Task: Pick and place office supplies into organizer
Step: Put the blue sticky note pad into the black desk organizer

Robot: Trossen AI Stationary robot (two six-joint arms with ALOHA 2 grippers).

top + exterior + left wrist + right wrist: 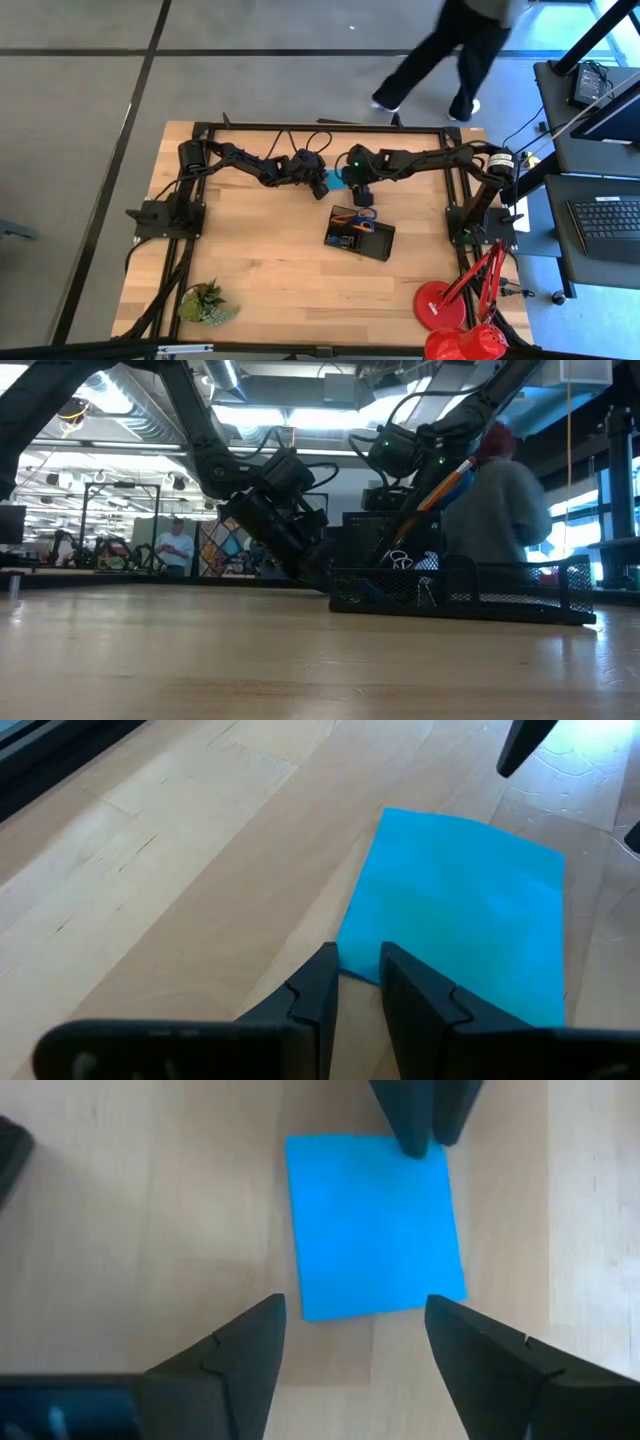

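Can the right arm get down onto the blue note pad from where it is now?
Probably yes. The right gripper hangs over the blue note pad with its jaws open, bare table between. One catch: the left gripper sits at the pad's opposite edge, jaws nearly shut, so the two could collide.

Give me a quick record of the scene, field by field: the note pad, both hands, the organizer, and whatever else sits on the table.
note pad: blue note pad flat on the table, outside the organizer
left hand: left hand low at one edge of the pad, fingers nearly together
right hand: right hand above the pad, fingers spread wide, holding nothing
organizer: black organizer near the table's middle, with orange pencils leaning out
other: green plant, red desk lamp
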